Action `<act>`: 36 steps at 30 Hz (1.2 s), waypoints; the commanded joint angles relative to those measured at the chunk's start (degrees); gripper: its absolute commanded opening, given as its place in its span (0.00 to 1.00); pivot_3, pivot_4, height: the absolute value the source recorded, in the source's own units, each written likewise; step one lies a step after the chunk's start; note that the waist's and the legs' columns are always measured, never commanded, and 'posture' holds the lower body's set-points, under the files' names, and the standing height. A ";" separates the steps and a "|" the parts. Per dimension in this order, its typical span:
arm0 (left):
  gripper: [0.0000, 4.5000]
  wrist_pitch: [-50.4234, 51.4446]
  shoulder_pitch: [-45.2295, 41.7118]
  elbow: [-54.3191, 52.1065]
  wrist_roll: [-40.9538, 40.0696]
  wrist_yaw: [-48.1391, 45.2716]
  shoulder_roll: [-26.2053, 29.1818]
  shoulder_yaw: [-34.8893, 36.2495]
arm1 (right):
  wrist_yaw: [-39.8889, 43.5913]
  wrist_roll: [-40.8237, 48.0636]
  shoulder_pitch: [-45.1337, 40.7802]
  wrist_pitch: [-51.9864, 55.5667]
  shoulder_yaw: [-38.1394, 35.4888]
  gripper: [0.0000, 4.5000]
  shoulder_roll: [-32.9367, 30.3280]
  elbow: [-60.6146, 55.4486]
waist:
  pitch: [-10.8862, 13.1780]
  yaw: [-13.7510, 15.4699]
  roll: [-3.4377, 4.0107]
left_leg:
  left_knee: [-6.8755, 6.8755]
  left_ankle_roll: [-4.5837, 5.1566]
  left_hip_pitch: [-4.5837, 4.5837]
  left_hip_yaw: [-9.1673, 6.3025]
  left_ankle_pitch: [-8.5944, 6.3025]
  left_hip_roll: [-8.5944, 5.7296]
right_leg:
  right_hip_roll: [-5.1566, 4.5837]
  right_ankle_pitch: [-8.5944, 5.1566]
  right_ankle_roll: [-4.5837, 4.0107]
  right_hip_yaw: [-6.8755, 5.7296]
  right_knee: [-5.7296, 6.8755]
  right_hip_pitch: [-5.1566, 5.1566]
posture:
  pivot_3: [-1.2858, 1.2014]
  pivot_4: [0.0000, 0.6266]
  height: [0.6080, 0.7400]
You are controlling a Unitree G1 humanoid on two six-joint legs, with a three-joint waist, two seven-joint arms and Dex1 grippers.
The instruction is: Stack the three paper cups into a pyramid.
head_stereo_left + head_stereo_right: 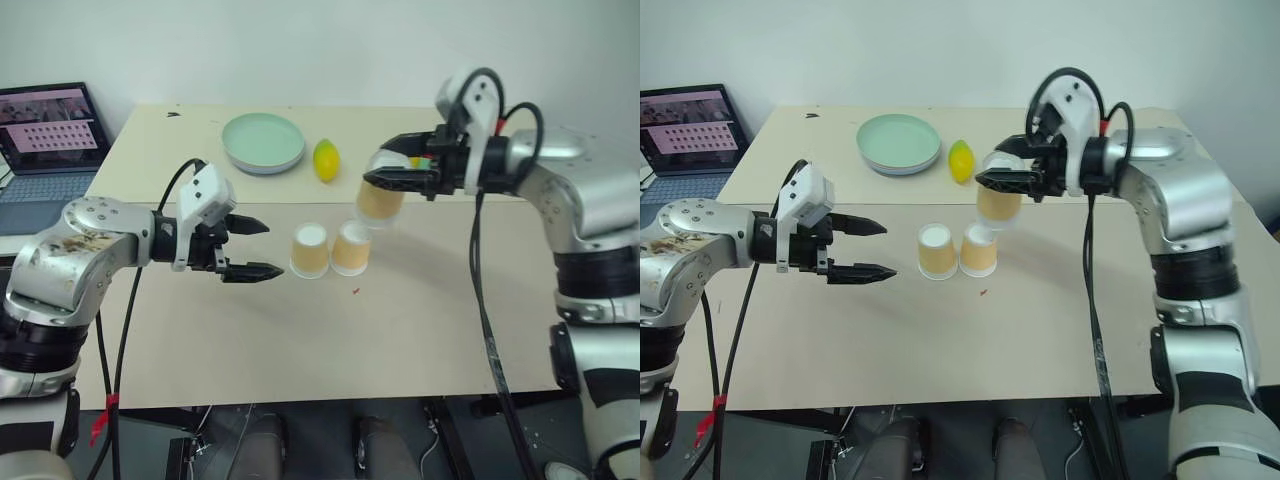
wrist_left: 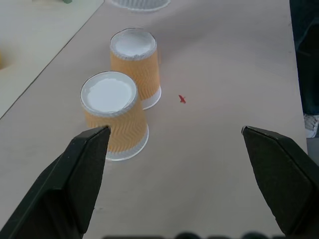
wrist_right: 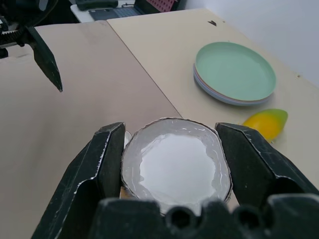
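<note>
On the bench [image 1: 420, 330] two of the paper cups stand upside down and touching, the left base cup [image 1: 309, 250] beside the right base cup [image 1: 351, 248], while the right gripper [image 1: 385, 173] is clenched on the third cup [image 1: 380, 200], also inverted, held in the air just above and slightly right of the pair. The capping step looks to be in hand: the next move calls for centring that cup over the seam between the two bases, lowering it level and only then letting go. The left gripper [image 1: 258, 249], released and empty, hovers just left of the pair.

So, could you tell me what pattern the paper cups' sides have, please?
An orange-tan zigzag pattern on the paper cups, clearest in the left wrist view.
</note>
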 commanded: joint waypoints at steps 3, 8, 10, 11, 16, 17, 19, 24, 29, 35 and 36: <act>1.00 1.28 0.43 -3.17 -1.98 2.57 -0.91 2.18 | 0.36 -1.68 -3.82 -2.75 1.26 0.69 4.57 4.80 | 0.00 -0.04 0.01 | 0.00 0.00 0.01 -0.01 0.00 0.01 | 0.02 0.00 -0.01 -0.01 0.05 -0.01 | 0.52 0.24 1.00; 1.00 1.50 1.38 -4.07 -3.06 3.39 -0.61 2.35 | 0.73 -2.23 -5.30 -3.49 1.50 0.69 7.81 8.14 | 0.01 -0.06 0.02 | 0.00 0.00 0.01 -0.02 0.00 0.00 | 0.01 0.01 -0.01 -0.01 0.05 -0.02 | 0.52 0.24 1.00; 1.00 1.33 1.55 -4.18 -3.19 3.20 -0.20 2.40 | 0.81 -2.40 -5.64 -3.50 1.50 0.69 8.73 8.87 | 0.02 -0.05 0.04 | 0.00 0.00 0.00 -0.01 0.00 0.00 | 0.01 0.01 -0.01 -0.01 0.05 -0.02 | 0.52 0.24 1.00; 1.00 1.18 1.59 -4.17 -3.14 3.06 0.02 2.39 | 0.87 -2.56 -5.71 -3.56 1.52 0.69 8.97 9.06 | 0.02 -0.07 0.04 | 0.00 0.00 0.00 -0.01 0.00 0.00 | 0.01 0.01 -0.01 -0.01 0.05 -0.02 | 0.52 0.24 1.00; 1.00 0.85 1.25 -3.69 -2.97 2.85 0.28 2.41 | 0.86 -3.03 -5.49 -3.34 1.57 0.69 9.58 8.88 | 0.03 -0.02 0.05 | 0.00 0.00 0.00 -0.02 0.00 0.00 | 0.01 0.01 -0.01 -0.02 0.05 -0.01 | 0.52 0.24 1.00; 1.00 0.80 1.23 -3.67 -2.94 2.86 0.26 2.39 | 0.84 -3.08 -5.42 -3.25 1.53 0.69 9.65 8.75 | 0.03 -0.05 0.05 | 0.00 0.00 0.00 -0.02 0.00 -0.01 | 0.01 0.01 -0.02 -0.02 0.05 -0.01 | 0.52 0.24 1.00; 1.00 0.69 1.16 -3.59 -2.84 2.96 0.08 2.23 | 0.85 -3.07 -5.21 -2.90 1.39 0.69 9.76 8.37 | 0.03 -0.07 0.05 | -0.01 0.00 0.00 -0.02 0.00 0.00 | 0.01 0.01 -0.02 -0.02 0.05 -0.02 | 0.52 0.24 1.00; 1.00 0.40 1.12 -3.45 -2.68 3.25 -0.19 2.27 | 0.66 -3.00 -4.54 -1.89 1.32 0.69 9.56 7.59 | 0.03 -0.09 0.05 | -0.01 0.00 0.00 -0.02 0.00 0.00 | 0.01 0.01 -0.02 -0.02 0.05 -0.02 | 0.52 0.24 1.00; 1.00 0.07 0.67 -3.16 -2.44 3.65 -0.26 2.26 | 0.54 -2.89 -4.07 -1.47 1.27 0.69 9.44 7.08 | 0.03 -0.08 0.05 | -0.01 0.00 0.00 -0.02 0.00 0.00 | 0.01 0.01 -0.02 -0.02 0.06 -0.02 | 0.52 0.24 1.00; 1.00 0.16 0.27 -3.18 -2.43 4.25 -0.29 2.16 | 0.07 -3.00 -3.34 -1.74 1.09 0.99 9.57 6.69 | 0.03 -0.08 0.05 | -0.01 0.00 0.00 -0.02 0.00 -0.01 | 0.01 0.01 -0.01 -0.02 0.05 -0.02 | 0.52 0.24 1.00; 1.00 0.18 0.21 -3.19 -2.42 4.37 -0.33 2.12 | -0.04 -3.03 -3.28 -1.78 1.08 0.99 9.58 6.63 | 0.03 -0.08 0.05 | -0.01 0.00 0.00 -0.02 0.00 -0.01 | 0.01 0.01 -0.01 -0.02 0.05 -0.02 | 0.52 0.24 1.00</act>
